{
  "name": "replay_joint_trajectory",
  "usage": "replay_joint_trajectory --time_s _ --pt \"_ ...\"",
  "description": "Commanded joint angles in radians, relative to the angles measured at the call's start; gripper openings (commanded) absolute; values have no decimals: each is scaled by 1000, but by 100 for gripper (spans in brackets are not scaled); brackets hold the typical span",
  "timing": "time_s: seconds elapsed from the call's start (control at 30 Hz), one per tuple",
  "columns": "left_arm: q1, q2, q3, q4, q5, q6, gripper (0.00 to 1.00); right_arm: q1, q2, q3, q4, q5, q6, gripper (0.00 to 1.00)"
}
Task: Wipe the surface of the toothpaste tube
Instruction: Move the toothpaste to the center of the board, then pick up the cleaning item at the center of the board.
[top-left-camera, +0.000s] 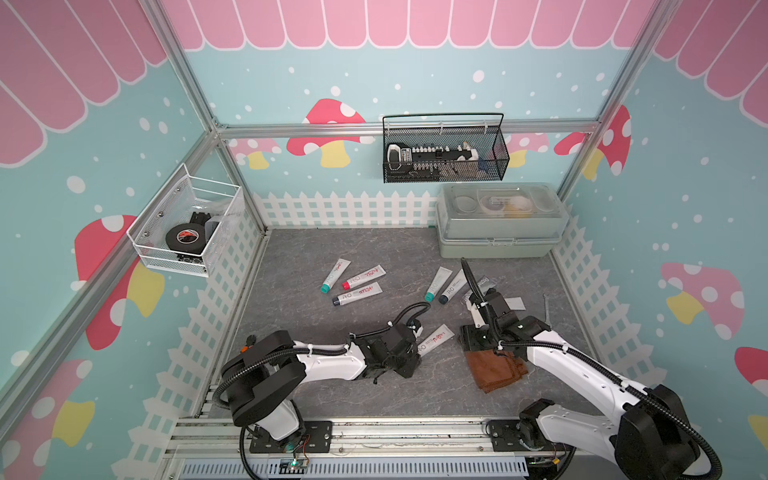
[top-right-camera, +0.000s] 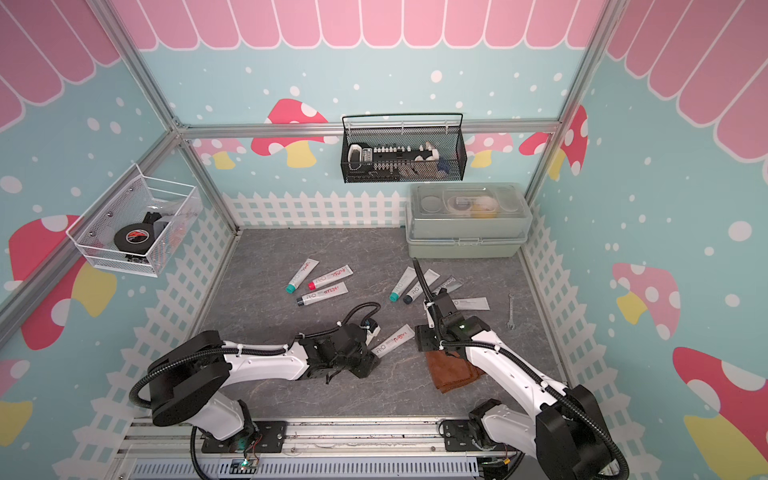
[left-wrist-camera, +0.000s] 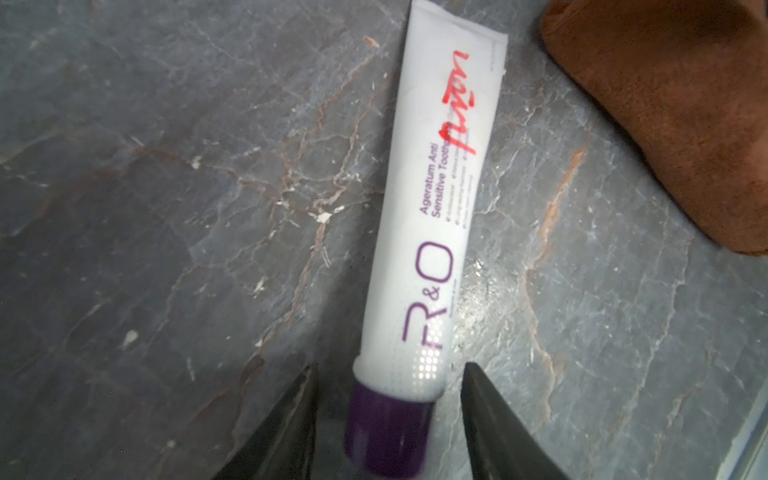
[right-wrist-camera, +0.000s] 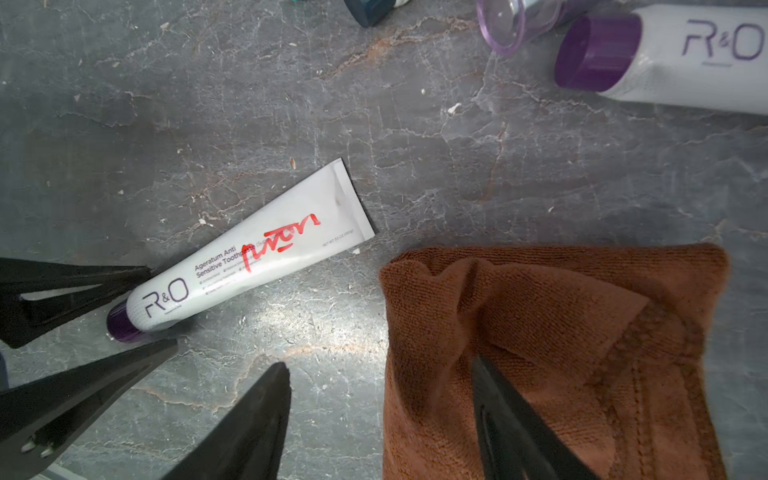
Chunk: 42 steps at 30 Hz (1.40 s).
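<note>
The left tool sits low at the table with its jaws partly apart, one on each side of the tube's purple cap. A gap shows on both sides, so it holds nothing. The tube lies flat and free on the table between the two arms, its crimped end pointing toward the cloth and a red scribble on its upper face. The brown cloth lies crumpled just beside that end, not touching it. The right tool hangs over the cloth's near edge with its jaws wide, one finger above the cloth and one above bare table. Whether either finger touches, I cannot tell.

The main risk is likely a loose tube: with nothing pinning it, a wipe would push it along the table or spin it instead of cleaning it. If the left tool closes on the round cap alone, the tube may pivot or squirt out. On the right, a pinch from this spot may catch only an edge fold, so the cloth could trail open and miss the scribble.
</note>
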Motion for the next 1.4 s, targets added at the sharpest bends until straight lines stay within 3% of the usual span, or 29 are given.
replay_joint_trajectory --time_s 0.0,0.6,1.0,1.17,1.23,1.37 --pt "-11 3 -18 96 -20 -22 54 -4 18 5 -25 10 -10 68" --pt "-10 53 -88 205 -24 -2 31 -2 70 17 -35 9 -1 65" --pt "-10 65 -78 213 67 12 28 -2 255 39 -6 145 5 61" --pt "-12 75 -73 208 105 15 28 -2 291 40 -1 146 8 37" --pt "-11 88 -61 202 131 17 28 -2 248 39 -10 141 5 26" --pt "-19 122 -31 188 165 24 28 -2 139 43 -25 55 -15 15"
